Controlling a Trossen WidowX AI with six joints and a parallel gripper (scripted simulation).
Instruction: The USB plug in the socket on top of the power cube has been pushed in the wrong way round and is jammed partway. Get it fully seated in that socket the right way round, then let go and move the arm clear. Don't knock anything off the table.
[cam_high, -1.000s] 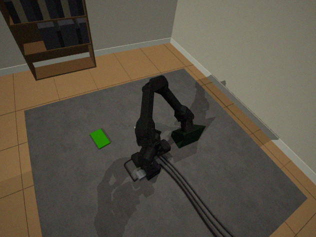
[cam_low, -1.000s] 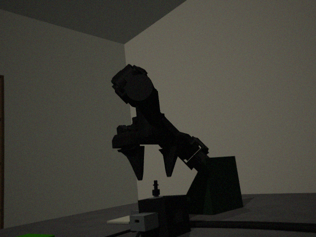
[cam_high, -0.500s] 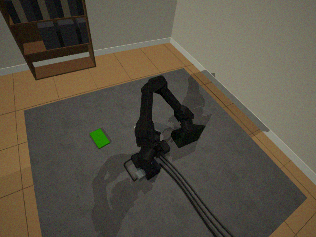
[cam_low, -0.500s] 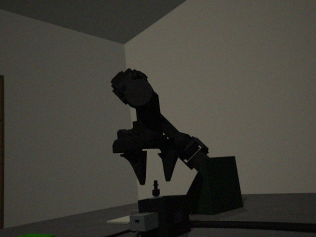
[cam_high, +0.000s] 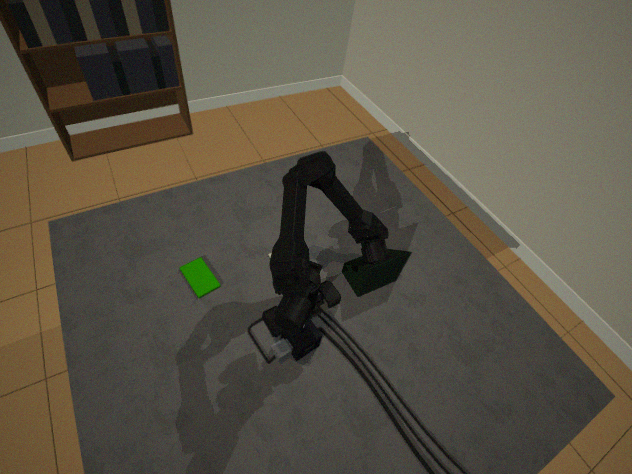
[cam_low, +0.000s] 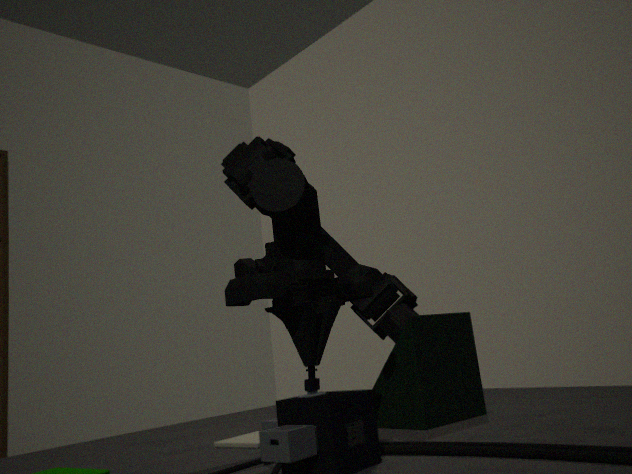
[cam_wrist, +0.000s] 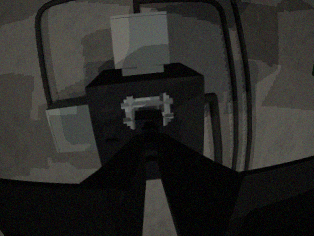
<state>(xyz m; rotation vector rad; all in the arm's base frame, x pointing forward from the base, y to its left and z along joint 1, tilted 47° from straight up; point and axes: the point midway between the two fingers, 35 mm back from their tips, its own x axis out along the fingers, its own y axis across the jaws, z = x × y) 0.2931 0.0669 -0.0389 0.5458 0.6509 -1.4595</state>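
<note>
The dark power cube (cam_high: 307, 344) (cam_low: 329, 423) (cam_wrist: 116, 117) stands upright, with a pale rim (cam_wrist: 148, 100) around the socket on its top. The small dark USB plug (cam_low: 311, 383) (cam_wrist: 149, 117) stands upright out of this socket, its body above the cube's top. Which way round it sits is too dark to tell. My gripper (cam_low: 311, 364) (cam_wrist: 149, 142) points straight down over the cube, its fingers drawn together on the thin upper end of the plug. The fingertips are above the cube's top. In the top view the arm hides them.
A pale block (cam_high: 280, 348) (cam_low: 288, 442) (cam_wrist: 141, 42) and another pale block (cam_wrist: 70, 129) sit at the cube's sides. Dark cables (cam_high: 377, 377) (cam_wrist: 240, 100) run beside it. A bright green slab (cam_high: 199, 277) (cam_low: 71, 470) lies apart. A dark green block (cam_high: 377, 275) (cam_low: 439, 372) stands at the arm's base.
</note>
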